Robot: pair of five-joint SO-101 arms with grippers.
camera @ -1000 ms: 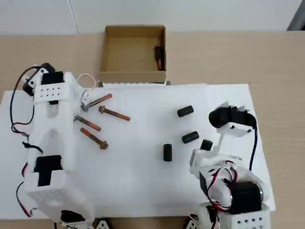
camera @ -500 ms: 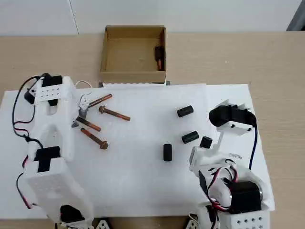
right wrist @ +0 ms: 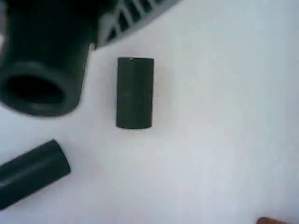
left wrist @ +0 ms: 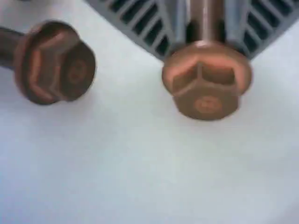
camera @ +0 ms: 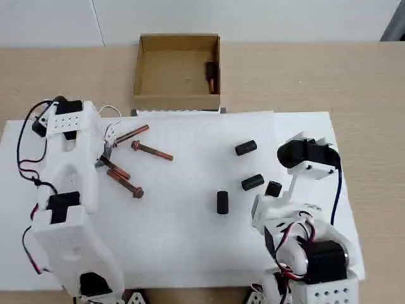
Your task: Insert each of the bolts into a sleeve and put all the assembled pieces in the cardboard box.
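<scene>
High view has the left pincer (camera: 105, 154) down among the copper bolts (camera: 152, 151) that lie just in front of the cardboard box's (camera: 177, 100) left front corner. Over the last second its arm has shifted a little. The gripped bolt (camera: 117, 168) has swung with it, so its far end now lies closer to the neighbouring bolt (camera: 125, 183) than it did. Left wrist view bears out the hold: the jaws are closed narrowly on the shaft, and the flanged head faces the camera. I judge that the grasp has taken, so a lift looks like the next move. The right pincer (camera: 274, 190) has not moved. It stays clamped on a black sleeve (camera: 273, 187) out in front of the box's right front corner, bore open and ready to receive the bolt. One assembled piece (camera: 211, 75) already lies inside the box against its right wall, so most of the task remains.
</scene>
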